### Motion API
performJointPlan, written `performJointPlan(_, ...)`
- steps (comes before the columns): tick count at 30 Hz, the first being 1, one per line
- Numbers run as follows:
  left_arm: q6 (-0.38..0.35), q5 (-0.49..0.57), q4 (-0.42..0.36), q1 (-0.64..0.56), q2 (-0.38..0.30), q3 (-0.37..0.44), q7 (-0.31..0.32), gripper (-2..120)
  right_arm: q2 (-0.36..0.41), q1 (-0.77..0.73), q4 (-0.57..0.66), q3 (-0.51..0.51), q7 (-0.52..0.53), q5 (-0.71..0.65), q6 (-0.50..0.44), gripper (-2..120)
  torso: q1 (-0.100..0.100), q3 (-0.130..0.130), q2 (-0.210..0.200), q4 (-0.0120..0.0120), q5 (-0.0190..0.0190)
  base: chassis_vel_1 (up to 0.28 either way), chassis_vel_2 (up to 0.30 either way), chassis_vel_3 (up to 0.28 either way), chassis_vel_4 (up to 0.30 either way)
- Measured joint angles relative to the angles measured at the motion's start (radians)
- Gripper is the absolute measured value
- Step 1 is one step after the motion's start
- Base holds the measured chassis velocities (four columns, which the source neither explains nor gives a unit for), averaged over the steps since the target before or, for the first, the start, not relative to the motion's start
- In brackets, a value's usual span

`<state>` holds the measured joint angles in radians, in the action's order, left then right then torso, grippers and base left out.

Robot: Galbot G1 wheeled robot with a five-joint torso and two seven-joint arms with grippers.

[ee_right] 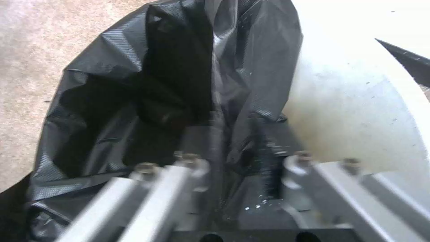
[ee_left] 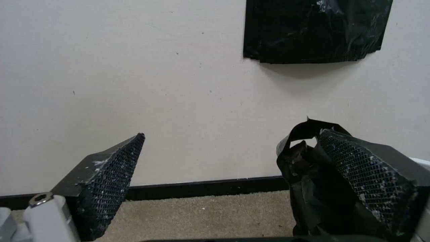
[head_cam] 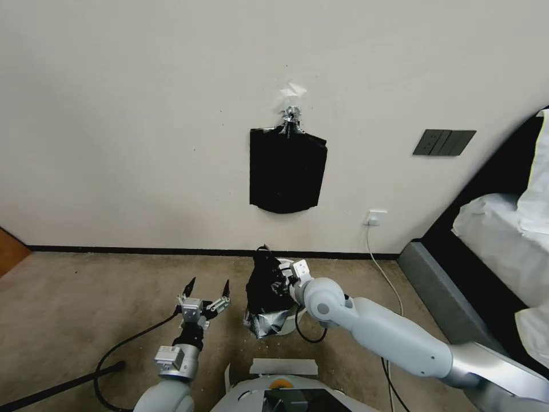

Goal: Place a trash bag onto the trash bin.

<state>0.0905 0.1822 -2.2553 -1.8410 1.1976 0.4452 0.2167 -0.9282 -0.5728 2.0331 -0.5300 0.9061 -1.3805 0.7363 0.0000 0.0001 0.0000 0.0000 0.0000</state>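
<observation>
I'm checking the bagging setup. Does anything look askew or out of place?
Yes: the trash bag sits bunched up on one side of the trash bin, not spread over its rim. The right tool pinches it.

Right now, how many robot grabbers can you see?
2. The left gripper hovers open over the carpet, beside the trash bag. The right gripper pinches that bag at the trash bin.
</observation>
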Motion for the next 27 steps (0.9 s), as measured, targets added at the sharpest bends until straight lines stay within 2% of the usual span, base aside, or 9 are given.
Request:
performJointPlan(1,0.0,0.0,0.0,0.0,0.0,0.0,0.0,100,0.0,0.0,0.0,0.0,0.0,0.0,0.0,13,0.0,0.0,0.0,0.0,0.0,0.0,0.0,0.0,0.0)
performJointPlan(2,-0.034,-0.001,-0.002,0.012,-0.012,-0.019,0.014,100,0.005,0.016,0.0,-0.009,0.009,-0.014,0.0,3,0.0,0.0,0.0,0.0001,0.0,0.0,0.0,0.0,0.0)
performJointPlan(3,-0.043,-0.001,-0.003,0.015,-0.015,-0.023,0.017,100,0.006,0.018,0.0,-0.009,0.01,-0.014,0.0,1,0.0,0.0,0.0,0.0002,0.0,0.0,0.0,0.0,0.0)
performJointPlan(4,-0.043,-0.001,-0.003,0.015,-0.015,-0.023,0.017,100,0.006,0.018,0.0,-0.009,0.01,-0.014,0.0,1,0.0,0.0,0.0,0.0002,0.0,0.0,0.0,0.0,0.0)
performJointPlan(11,-0.239,0.054,0.014,0.173,-0.13,-0.142,0.068,100,0.031,0.022,0.003,-0.008,0.014,0.01,-0.001,0,0.0,0.0,0.0,-0.0002,0.0,0.0,0.0,0.0,0.0)
performJointPlan(15,-0.286,0.091,0.018,0.222,-0.154,-0.169,0.075,100,0.032,0.029,-0.001,-0.007,0.011,0.012,-0.001,0,0.0,0.0,0.0,-0.0003,-0.0002,0.0,0.0,0.0,0.0)
performJointPlan(17,-0.377,0.171,0.021,0.291,-0.183,-0.2,0.1,100,0.028,0.042,-0.005,-0.016,0.004,0.013,-0.001,0,0.0,0.0,0.0,-0.0002,0.0,0.0,0.0,0.0,0.0)
performJointPlan(18,-0.461,0.249,0.033,0.358,-0.204,-0.223,0.131,100,0.017,0.054,-0.014,-0.03,-0.005,0.02,-0.001,0,0.0,0.0,0.0,0.0001,-0.0002,0.0,0.0,0.0,0.0)
performJointPlan(27,-0.626,0.442,0.112,0.571,-0.239,-0.342,0.194,100,0.016,0.055,-0.019,-0.038,-0.009,0.028,-0.001,0,0.0,0.0,0.0,0.0,-0.0001,0.0,0.0,0.0,0.0)
